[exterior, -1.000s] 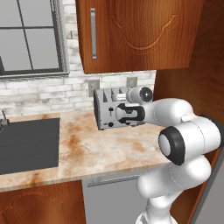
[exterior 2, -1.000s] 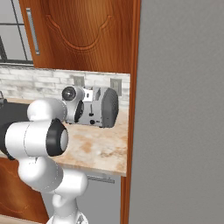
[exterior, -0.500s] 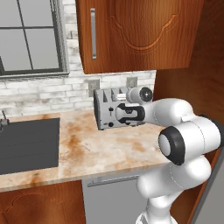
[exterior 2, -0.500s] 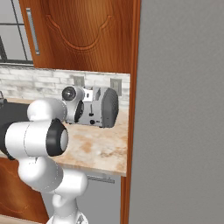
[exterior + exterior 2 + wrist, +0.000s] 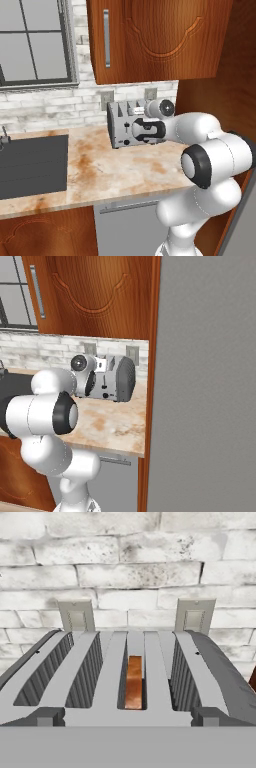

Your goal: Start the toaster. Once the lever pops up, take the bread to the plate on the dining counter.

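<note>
1. As the white arm's two-finger gripper was pressed up against the front of the boxy silver-grey four-slot toaster, the left base view showed the hand level with the toaster's face, on the marbled beige worktop below the brown wooden wall cabinet.

2. The jaws were judged to stand fully apart with nothing between them; the finger tips themselves could not be made out in any view.

3. The small brown-crusted bread slice sat on edge in the third slot from the left in the hand view, sunk below the toaster's top. Its long axis ran away from the camera, toward the white brick wall with its two outlets.

4. The deciding relation: the bread lay directly ahead of the hand and slightly above the gripper line, while the levers on the front face lay below the camera's sight and could not be seen there. In the right base view the toaster's front was partly masked by the hand. The next move was judged to call for a downward press on a lever, not a reach into the slot.

5. Compared with the pictures from one second and half a second before, no change was found: arm, toaster and views held the same positions.

6. Whether the lever was already down could not be established.
</note>
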Tool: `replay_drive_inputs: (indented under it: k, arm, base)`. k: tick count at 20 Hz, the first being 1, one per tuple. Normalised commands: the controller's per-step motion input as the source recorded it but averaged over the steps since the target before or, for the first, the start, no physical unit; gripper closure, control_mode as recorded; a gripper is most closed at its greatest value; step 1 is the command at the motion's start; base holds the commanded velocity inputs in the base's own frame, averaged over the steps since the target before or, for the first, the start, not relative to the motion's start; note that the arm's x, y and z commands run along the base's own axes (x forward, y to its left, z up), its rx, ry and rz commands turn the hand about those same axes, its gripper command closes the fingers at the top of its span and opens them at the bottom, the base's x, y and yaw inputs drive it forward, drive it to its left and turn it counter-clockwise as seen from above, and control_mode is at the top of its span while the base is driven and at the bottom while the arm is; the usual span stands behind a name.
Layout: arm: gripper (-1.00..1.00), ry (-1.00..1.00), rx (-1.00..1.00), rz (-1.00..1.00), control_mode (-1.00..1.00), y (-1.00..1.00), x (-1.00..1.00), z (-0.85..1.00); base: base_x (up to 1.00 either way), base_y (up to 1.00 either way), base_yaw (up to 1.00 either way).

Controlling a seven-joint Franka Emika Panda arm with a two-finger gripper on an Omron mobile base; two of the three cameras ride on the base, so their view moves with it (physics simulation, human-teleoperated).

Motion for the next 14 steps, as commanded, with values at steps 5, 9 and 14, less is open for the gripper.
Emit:
replay_drive_inputs:
  k: [5,9,14]
  arm:
    - [-1.0,0.0,0.0,0.0,-1.0,-0.09,0.0,0.01]
    - [-1.0,0.0,0.0,0.0,-1.0,-0.02,0.0,0.11]
    - [-1.0,0.0,0.0,-0.01,-1.0,0.0,0.0,0.06]
  base:
    - [0.0,0.0,0.0]
    - [0.0,0.0,0.0]
    - [0.0,0.0,0.0]
